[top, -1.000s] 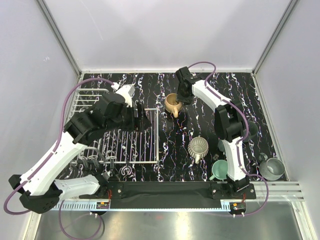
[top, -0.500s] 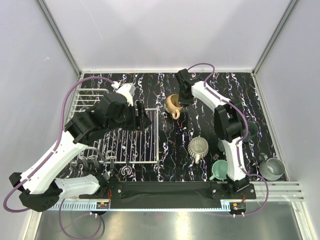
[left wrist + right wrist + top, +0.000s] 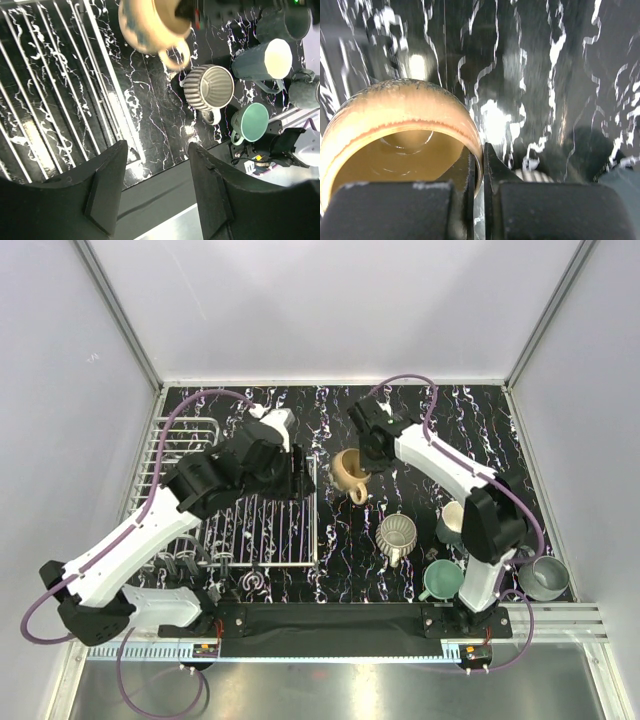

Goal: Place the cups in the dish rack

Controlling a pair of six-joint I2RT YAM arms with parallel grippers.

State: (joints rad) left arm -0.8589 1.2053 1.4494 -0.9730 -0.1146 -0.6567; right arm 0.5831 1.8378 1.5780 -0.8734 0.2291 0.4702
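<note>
Over black marbled tabletop (image 3: 440, 410), right hand (image 3: 479, 156) pinches peach cup (image 3: 395, 112) rim.

Tabletop (image 3: 340, 540) black, white-veined — white rack (image 3: 262, 528), peach-tan mug (image 3: 348, 470), ribbed grey-beige mug (image 3: 398, 535), mint mug (image 3: 440, 580)

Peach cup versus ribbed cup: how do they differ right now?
The peach cup is smooth and tan; the ribbed cup is grooved grey-beige. The peach cup's rim is pinched by the right gripper; the ribbed cup stands free, untouched. Both have one handle and face mouth up.
</note>
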